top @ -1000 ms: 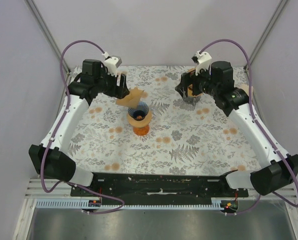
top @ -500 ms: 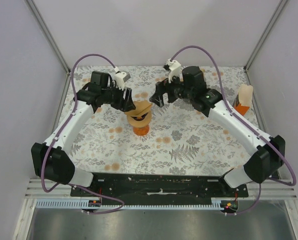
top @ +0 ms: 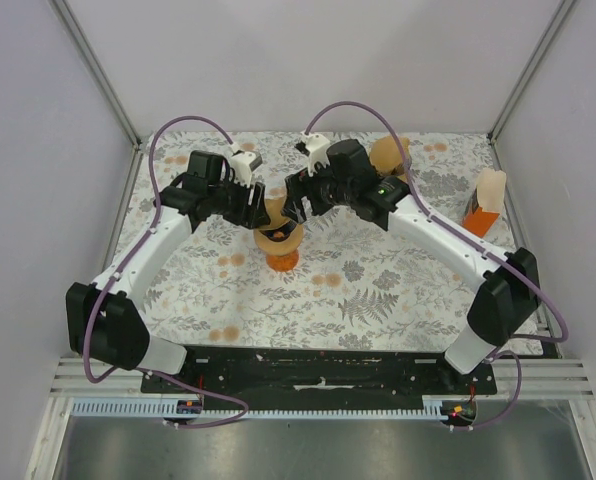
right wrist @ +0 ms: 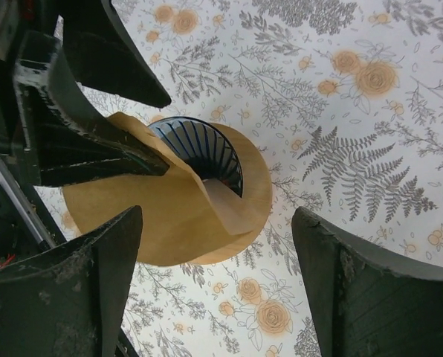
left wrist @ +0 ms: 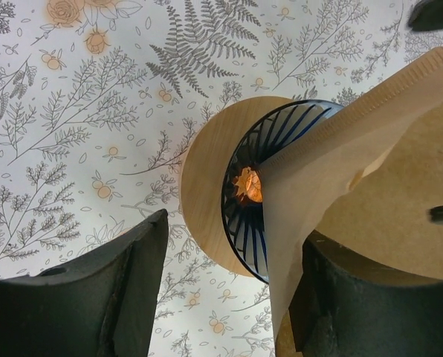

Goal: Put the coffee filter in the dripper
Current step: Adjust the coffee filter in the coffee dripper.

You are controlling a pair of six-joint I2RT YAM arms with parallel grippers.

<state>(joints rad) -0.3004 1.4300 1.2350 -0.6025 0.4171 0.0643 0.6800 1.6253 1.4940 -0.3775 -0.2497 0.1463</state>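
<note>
The coffee filter (right wrist: 154,216) lies creased, half across the dripper (right wrist: 207,149) on the worktop (right wrist: 370,149). The left fingers (left wrist: 110,297) stand apart, one against the paper; the right fingers (right wrist: 355,282) stand apart, grasping nothing. Step in hand: seating. The next move probably calls for pressing the paper into the cone

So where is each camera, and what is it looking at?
Top external: above and behind the robot, looking down on the flowered table; the left arm and right arm show whole, bases nearest.
Left wrist: on the left arm, looking down at the dripper and coffee filter; its own two fingers show.
Right wrist: on the right arm, looking down at the same things from the other side; its own fingers show.
Shared: both wrist views see the dripper and filter.
</note>
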